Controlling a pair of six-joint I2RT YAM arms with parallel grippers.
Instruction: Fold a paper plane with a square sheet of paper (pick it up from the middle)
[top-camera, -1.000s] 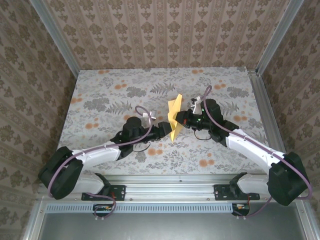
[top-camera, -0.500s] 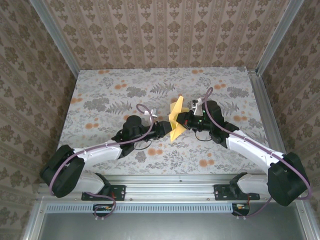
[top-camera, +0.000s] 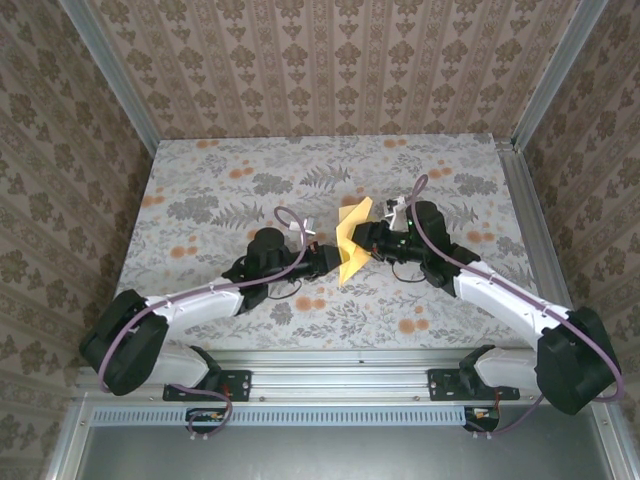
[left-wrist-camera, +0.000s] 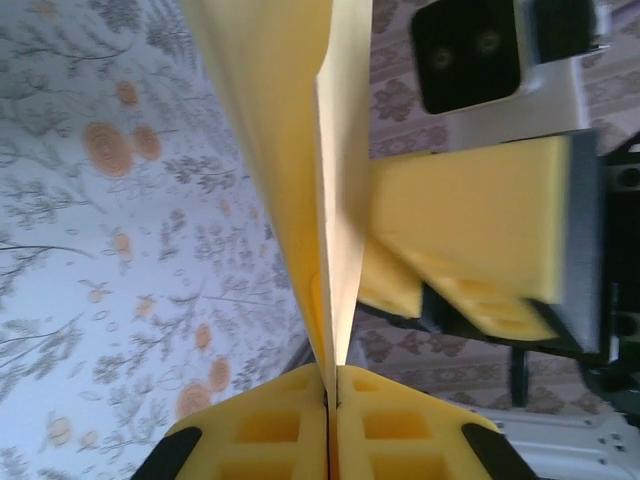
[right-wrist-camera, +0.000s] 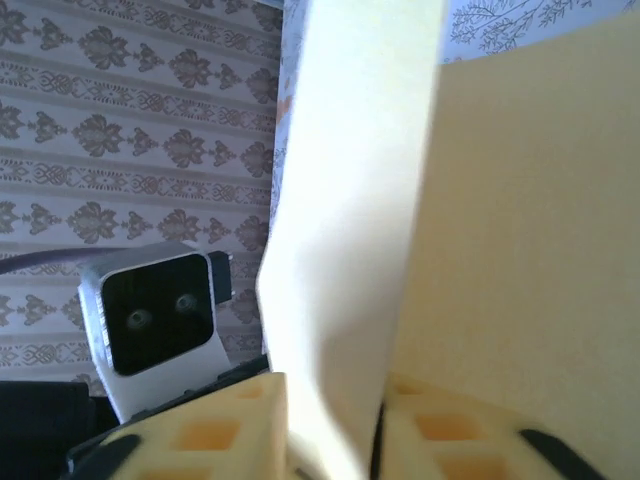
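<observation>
A table (top-camera: 200, 200) covered with a flowered cloth filled the floor of the walled booth. The left arm (top-camera: 200, 300) and the right arm (top-camera: 500, 290) both reached in toward its middle, their tips close together. Between them the folded yellow paper (top-camera: 352, 240) was held up off the cloth, standing on edge, with its creased layers fanning upward. The left gripper (left-wrist-camera: 330, 400) was clamped tight on the paper's lower edge, its yellow pads (left-wrist-camera: 400, 430) pressed together with the layers pinched between them. The right gripper (right-wrist-camera: 330, 392) sat around another part of the paper with its jaws a little apart. A narrow dark gap showed between the paper and one pad (right-wrist-camera: 450, 440).
</observation>
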